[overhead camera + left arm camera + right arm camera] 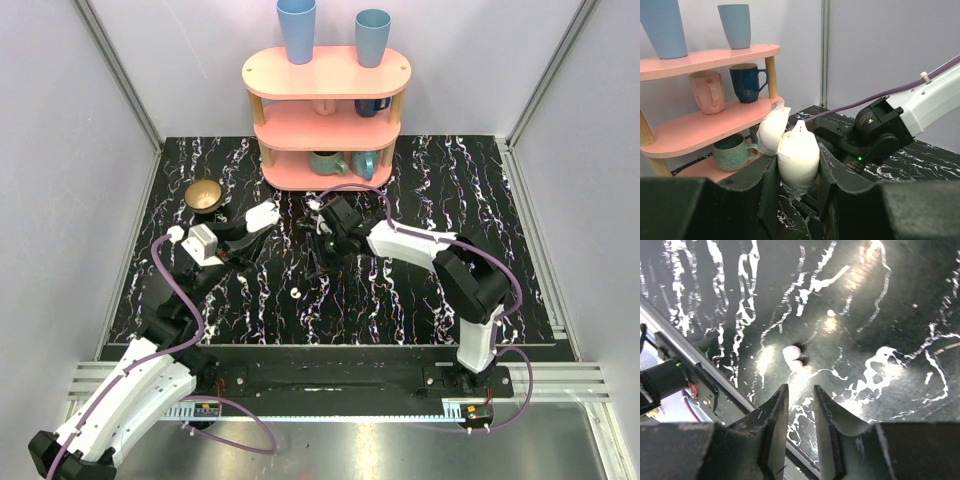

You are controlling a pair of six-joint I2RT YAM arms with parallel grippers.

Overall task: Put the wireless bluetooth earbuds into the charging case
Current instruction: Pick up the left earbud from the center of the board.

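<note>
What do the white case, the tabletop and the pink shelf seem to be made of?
Charging case: probably plastic, smooth white, softly shiny. Tabletop: glossy black with white veins, showing glare; real marble or a print, unclear. Shelf: matte pink boards, probably painted wood, on bare wooden posts.

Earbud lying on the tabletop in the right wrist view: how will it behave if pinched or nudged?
The earbud is tiny and rounded, so it will probably skid or roll on the shiny tabletop if nudged. It looks rigid and light, and could squirt out of the right claw unless pinched squarely.
</note>
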